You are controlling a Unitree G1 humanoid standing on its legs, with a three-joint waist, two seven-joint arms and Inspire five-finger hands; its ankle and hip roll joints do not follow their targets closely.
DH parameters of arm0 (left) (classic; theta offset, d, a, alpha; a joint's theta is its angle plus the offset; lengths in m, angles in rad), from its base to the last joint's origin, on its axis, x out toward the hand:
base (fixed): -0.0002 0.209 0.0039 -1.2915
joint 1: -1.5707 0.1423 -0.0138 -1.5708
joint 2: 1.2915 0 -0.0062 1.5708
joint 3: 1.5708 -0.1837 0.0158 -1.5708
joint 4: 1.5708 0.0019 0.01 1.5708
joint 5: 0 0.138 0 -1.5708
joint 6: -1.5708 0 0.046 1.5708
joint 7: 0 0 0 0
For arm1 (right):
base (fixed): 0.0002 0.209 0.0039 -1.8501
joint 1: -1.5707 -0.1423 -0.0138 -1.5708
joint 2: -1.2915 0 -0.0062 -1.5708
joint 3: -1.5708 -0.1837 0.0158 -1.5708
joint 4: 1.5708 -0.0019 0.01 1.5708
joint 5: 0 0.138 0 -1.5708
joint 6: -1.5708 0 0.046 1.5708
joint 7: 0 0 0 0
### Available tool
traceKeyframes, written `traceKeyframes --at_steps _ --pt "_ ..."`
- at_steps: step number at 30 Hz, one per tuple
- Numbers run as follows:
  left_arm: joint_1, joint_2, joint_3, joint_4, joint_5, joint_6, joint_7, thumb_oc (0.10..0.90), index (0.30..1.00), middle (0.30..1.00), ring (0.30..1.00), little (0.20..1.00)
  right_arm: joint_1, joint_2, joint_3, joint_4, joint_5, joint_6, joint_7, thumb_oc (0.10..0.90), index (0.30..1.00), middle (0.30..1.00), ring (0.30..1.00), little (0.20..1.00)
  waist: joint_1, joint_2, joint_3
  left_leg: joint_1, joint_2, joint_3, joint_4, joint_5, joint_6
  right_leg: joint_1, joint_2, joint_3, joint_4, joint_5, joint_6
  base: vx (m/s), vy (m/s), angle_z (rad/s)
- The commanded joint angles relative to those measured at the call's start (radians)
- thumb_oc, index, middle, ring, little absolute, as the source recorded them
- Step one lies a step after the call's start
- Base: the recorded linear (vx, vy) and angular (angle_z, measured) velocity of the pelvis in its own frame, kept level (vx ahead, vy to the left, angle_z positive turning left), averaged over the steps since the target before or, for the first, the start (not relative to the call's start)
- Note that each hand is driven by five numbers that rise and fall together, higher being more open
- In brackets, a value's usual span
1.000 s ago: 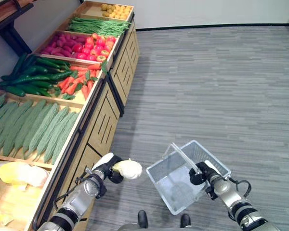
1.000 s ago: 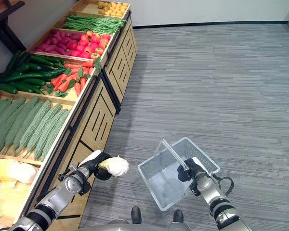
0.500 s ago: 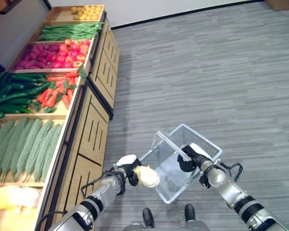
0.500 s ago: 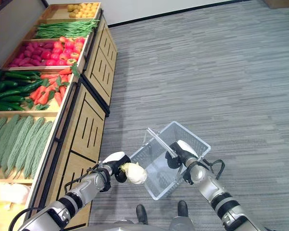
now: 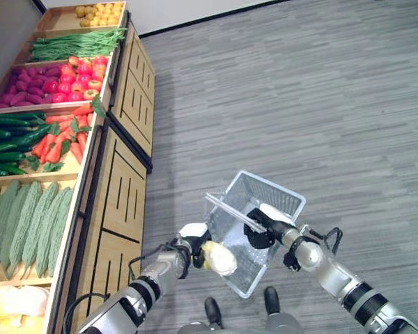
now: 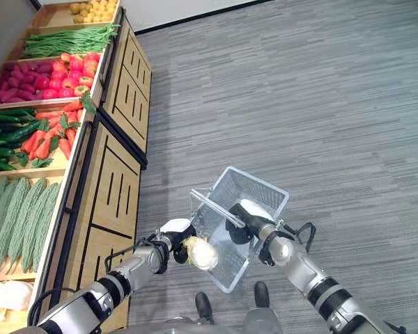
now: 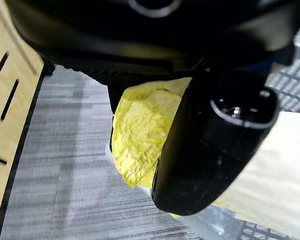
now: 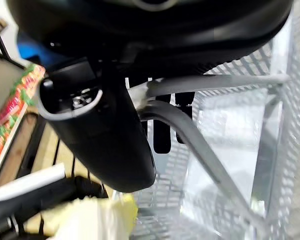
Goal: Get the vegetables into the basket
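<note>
Left hand [image 5: 190, 240] curled round cabbage [image 5: 219, 257], at rim of basket [image 5: 282, 200]. Right hand [image 5: 265, 224] clasps basket handle. Basket looks empty; cabbage drop remains.

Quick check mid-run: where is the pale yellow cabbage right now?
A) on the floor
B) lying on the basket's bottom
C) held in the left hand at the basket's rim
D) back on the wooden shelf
C: the left hand is curled round the cabbage at the near rim of the basket, whose handle the right hand grips.
</note>
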Motion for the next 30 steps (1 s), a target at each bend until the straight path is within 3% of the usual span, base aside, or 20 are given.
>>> traceKeyframes --at_steps 1,5,7,8,10,16,17,30 --pt "-0.150 -0.006 -0.015 0.089 0.050 -0.022 0.037 0.400 0.300 0.300 0.300 0.300 -0.170 0.049 0.012 -0.186 0.057 -0.144 0.006 0.400 0.300 0.300 0.300 0.300 -0.020 -0.075 0.014 0.042 -0.038 0.009 0.000 -0.104 -0.022 0.012 -0.002 0.018 0.000 -0.039 0.000 -0.01 -0.010 -0.10" --pt "-0.176 -0.027 -0.048 0.119 0.100 -0.024 0.038 0.400 0.300 0.300 0.300 0.300 -0.165 0.025 -0.001 -0.294 0.222 -0.162 0.038 0.400 0.300 0.300 0.300 0.300 -0.029 -0.086 0.028 0.012 -0.034 0.021 0.000 -0.095 -0.024 -0.024 0.002 0.032 0.000 -0.024 0.005 -0.02 -0.013 -0.16" --pt "-0.177 -0.030 -0.052 0.123 0.108 -0.026 0.039 0.400 0.300 0.300 0.300 0.300 -0.155 0.013 -0.011 -0.323 0.243 -0.164 0.040 0.400 0.300 0.300 0.300 0.300 -0.027 -0.088 0.030 0.007 -0.033 0.024 0.000 -0.094 -0.024 -0.031 0.003 0.034 0.000 -0.021 0.005 0.00 -0.016 -0.15" --pt "-0.169 0.010 -0.035 0.108 0.132 -0.011 0.077 0.400 0.300 0.300 0.300 0.300 -0.158 -0.001 -0.027 -0.363 0.237 -0.149 0.048 0.400 0.300 0.300 0.300 0.300 -0.020 -0.087 0.030 0.005 -0.032 0.027 0.000 -0.093 -0.025 -0.033 0.004 0.035 0.000 -0.019 0.004 0.01 -0.018 -0.09" --pt "-0.135 0.058 -0.035 0.038 0.125 -0.059 0.012 0.400 0.300 0.300 0.300 0.300 -0.160 -0.030 -0.059 -0.430 0.276 -0.176 0.050 0.400 0.300 0.300 0.300 0.300 -0.007 -0.086 0.033 0.003 -0.031 0.027 0.000 -0.093 -0.025 -0.035 0.004 0.034 0.000 -0.018 0.004 0.01 -0.018 -0.08" --pt "-0.091 0.082 -0.035 0.003 0.143 -0.075 -0.002 0.400 0.300 0.300 0.300 0.300 -0.146 -0.053 -0.094 -0.514 0.296 -0.203 0.044 0.400 0.300 0.300 0.300 0.300 0.001 -0.086 0.033 0.004 -0.031 0.025 0.000 -0.092 -0.026 -0.032 0.004 0.028 0.000 -0.020 0.004 0.00 -0.002 -0.01" --pt "-0.067 0.094 -0.033 -0.012 0.150 -0.083 -0.010 0.900 1.000 1.000 1.000 1.000 -0.141 -0.067 -0.110 -0.551 0.294 -0.215 0.045 0.400 0.300 0.300 0.300 0.300 0.004 -0.086 0.031 0.007 -0.032 0.024 0.000 -0.093 -0.025 -0.028 0.004 0.027 0.000 -0.022 0.004 0.00 0.000 0.00" --pt "-0.025 0.143 -0.016 -0.126 0.127 -0.103 -0.033 0.900 1.000 1.000 1.000 1.000 -0.143 -0.078 -0.115 -0.569 0.248 -0.205 0.047 0.400 0.300 0.300 0.300 0.300 0.014 -0.089 0.024 0.021 -0.036 0.010 0.000 -0.101 -0.020 -0.008 0.001 0.012 0.000 -0.027 0.004 -0.01 0.009 0.04"
